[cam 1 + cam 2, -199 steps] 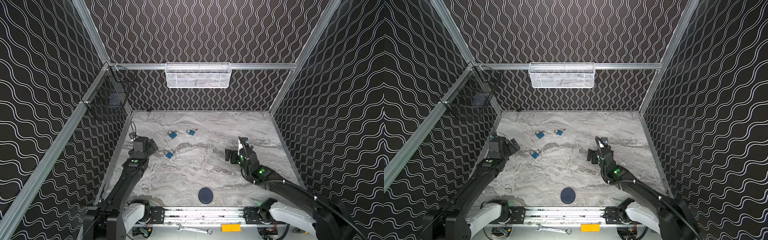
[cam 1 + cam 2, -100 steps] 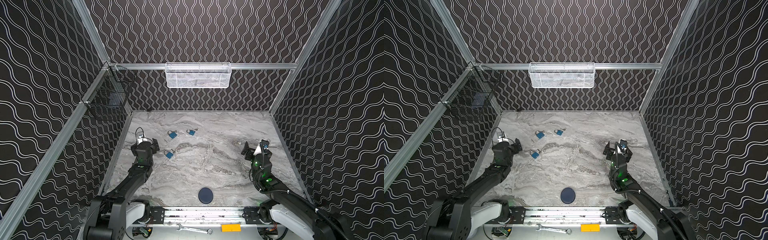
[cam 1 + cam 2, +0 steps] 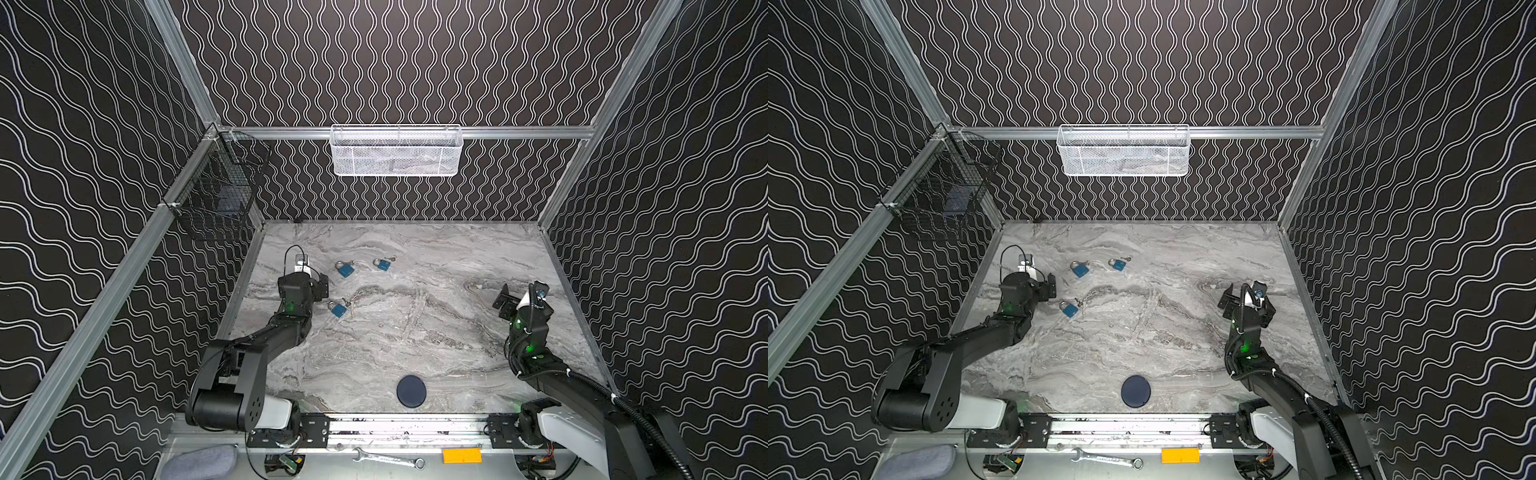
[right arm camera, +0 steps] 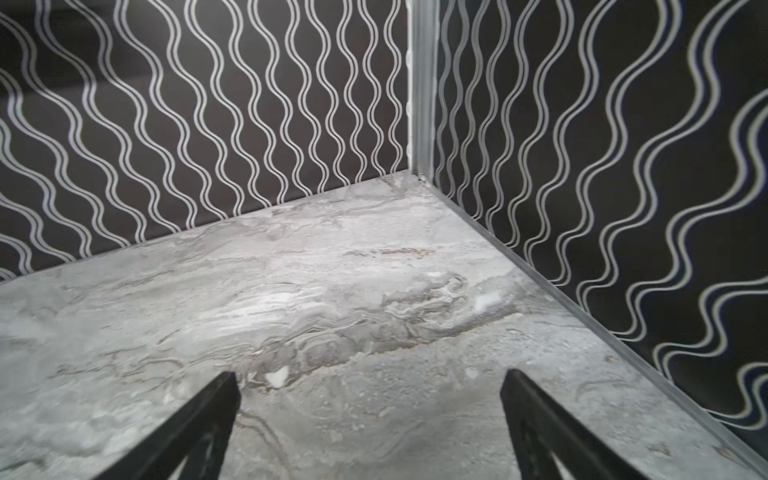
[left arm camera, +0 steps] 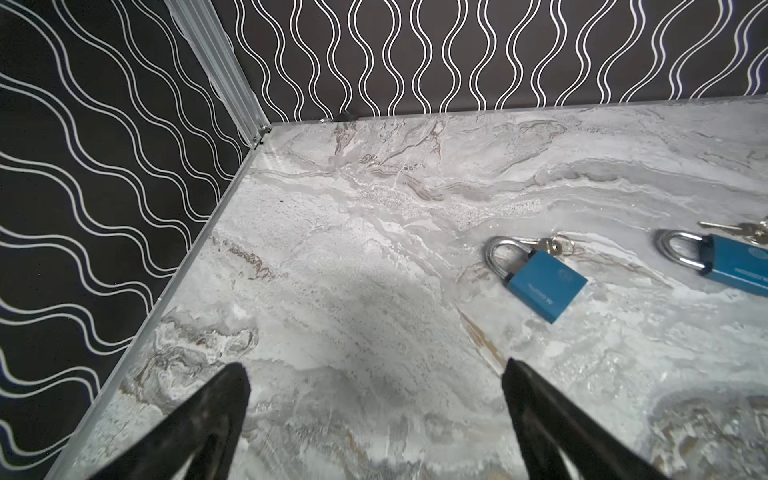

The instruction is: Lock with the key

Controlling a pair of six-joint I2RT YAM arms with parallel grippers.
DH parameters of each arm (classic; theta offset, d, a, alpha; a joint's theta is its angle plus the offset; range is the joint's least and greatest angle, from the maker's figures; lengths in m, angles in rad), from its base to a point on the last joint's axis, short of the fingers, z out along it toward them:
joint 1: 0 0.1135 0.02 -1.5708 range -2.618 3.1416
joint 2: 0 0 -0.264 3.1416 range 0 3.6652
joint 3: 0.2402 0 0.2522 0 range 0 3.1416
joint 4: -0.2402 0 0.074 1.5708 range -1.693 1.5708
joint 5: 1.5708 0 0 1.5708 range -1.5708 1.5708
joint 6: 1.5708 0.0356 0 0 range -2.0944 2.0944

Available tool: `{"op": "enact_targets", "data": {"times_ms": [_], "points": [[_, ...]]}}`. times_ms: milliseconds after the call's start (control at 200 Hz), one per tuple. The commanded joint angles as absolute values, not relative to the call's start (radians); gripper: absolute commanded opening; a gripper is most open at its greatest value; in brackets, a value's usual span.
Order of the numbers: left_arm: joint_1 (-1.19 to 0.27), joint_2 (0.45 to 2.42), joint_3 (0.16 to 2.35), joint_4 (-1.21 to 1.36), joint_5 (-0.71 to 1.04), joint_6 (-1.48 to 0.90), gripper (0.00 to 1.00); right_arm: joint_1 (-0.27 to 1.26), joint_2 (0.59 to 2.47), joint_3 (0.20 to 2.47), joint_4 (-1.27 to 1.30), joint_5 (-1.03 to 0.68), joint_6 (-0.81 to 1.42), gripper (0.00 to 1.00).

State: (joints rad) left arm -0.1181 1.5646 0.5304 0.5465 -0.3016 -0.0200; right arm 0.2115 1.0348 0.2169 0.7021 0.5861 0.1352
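Marble table (image 3: 436, 332); three keyed blue padlocks (image 3: 345, 270); dark disc (image 3: 411, 391)

First padlock (image 3: 338, 309): closest to the dark disc (image 3: 411, 391), beyond it and leftward. Second padlock (image 3: 345, 269) and third padlock (image 3: 383, 264): farther beyond, side by side. All blue-bodied, silver-shackled, flat on the counter (image 3: 415, 332), silver keys (image 5: 559, 246) just beside each.

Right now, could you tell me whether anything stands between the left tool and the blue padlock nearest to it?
Nothing visible does. The left tool is open and empty, and only bare marble table separates it from the nearest padlock, which lies just right of it in both top views.
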Motion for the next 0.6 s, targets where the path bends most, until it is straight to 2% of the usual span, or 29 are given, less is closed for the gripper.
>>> {"op": "enact_targets", "data": {"times_ms": [0,210,596], "points": [[-0.117,1.556,0.530,0.587,-0.325,-0.029,0.99,0.191,1.027,0.208,0.798,0.592,0.116,1.00],[-0.117,1.518,0.465,0.679,-0.429,-0.049,0.99,0.167,1.072,0.185,0.865,0.622,0.116,1.00],[-0.184,1.539,0.480,0.692,-0.400,0.038,0.99,0.135,1.273,0.125,1.186,0.600,0.053,1.00]]}}
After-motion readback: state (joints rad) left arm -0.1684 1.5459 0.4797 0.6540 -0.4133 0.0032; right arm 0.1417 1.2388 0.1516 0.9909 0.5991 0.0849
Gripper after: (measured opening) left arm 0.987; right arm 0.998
